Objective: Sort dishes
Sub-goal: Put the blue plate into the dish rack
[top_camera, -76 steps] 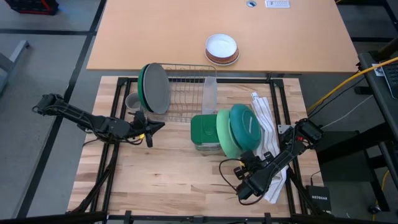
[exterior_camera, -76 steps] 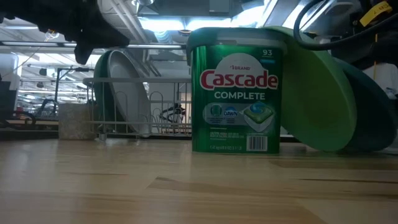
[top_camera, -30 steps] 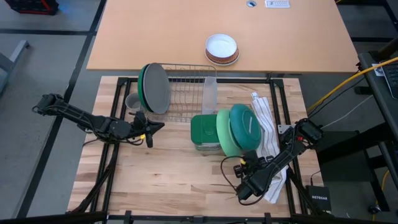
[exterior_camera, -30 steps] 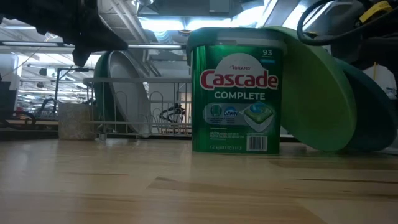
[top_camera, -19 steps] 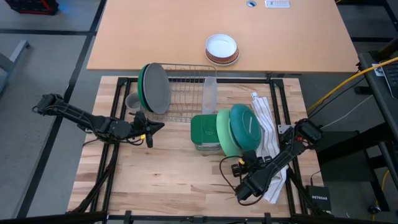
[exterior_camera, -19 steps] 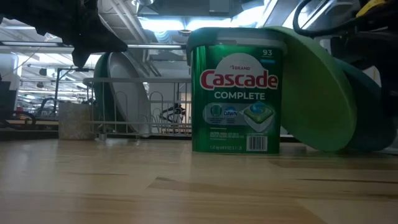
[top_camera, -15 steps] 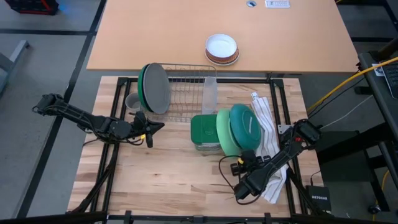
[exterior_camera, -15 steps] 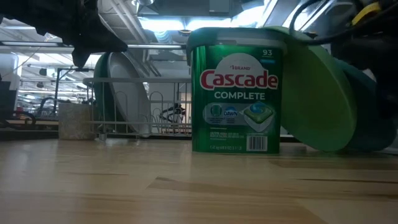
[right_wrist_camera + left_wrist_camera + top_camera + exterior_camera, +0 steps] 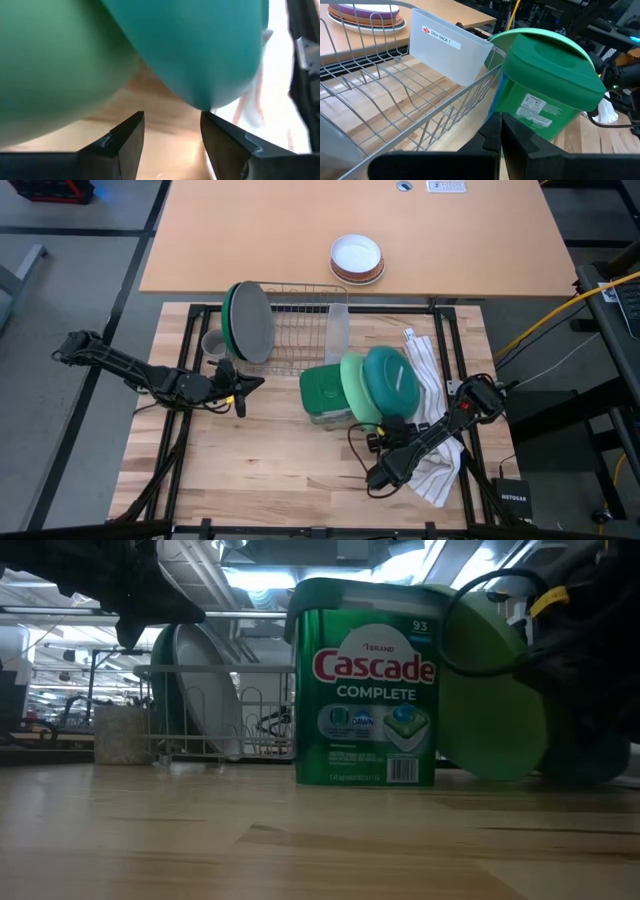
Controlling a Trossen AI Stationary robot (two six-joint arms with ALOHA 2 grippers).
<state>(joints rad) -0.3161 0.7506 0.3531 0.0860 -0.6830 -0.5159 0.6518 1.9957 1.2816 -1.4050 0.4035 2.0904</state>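
A teal plate (image 9: 390, 380) leans on a light green plate (image 9: 353, 388), which leans on a green Cascade tub (image 9: 322, 393). My right gripper (image 9: 393, 423) is open at the teal plate's near rim, which reaches down between its fingers in the right wrist view. A dark green plate (image 9: 229, 315) and a grey plate (image 9: 252, 322) stand on edge in the wire rack (image 9: 300, 330), with a grey mug (image 9: 213, 343) beside them. My left gripper (image 9: 240, 385) waits shut and holds nothing, near the rack's front. My right gripper touches the teal plate's lowest rim (image 9: 201, 104) with the tip of one finger (image 9: 220, 135); the other finger (image 9: 125, 137) stands clear of it. The fingers slant down from the table's near side. The plate still leans on the light green plate (image 9: 55, 65).
A white striped towel (image 9: 430, 375) lies right of the plates, partly under my right arm. A clear utensil holder (image 9: 337, 330) hangs on the rack's right end. A white bowl on brown-rimmed ones (image 9: 357, 258) sits on the far table. Bare wood lies at the near left.
My right gripper has gone down and toward the table's far left, up against the teal plate. Both leaning plates and the tub have slid a little toward the left edge, and the tub has turned slightly. The gap between the fingers has widened.
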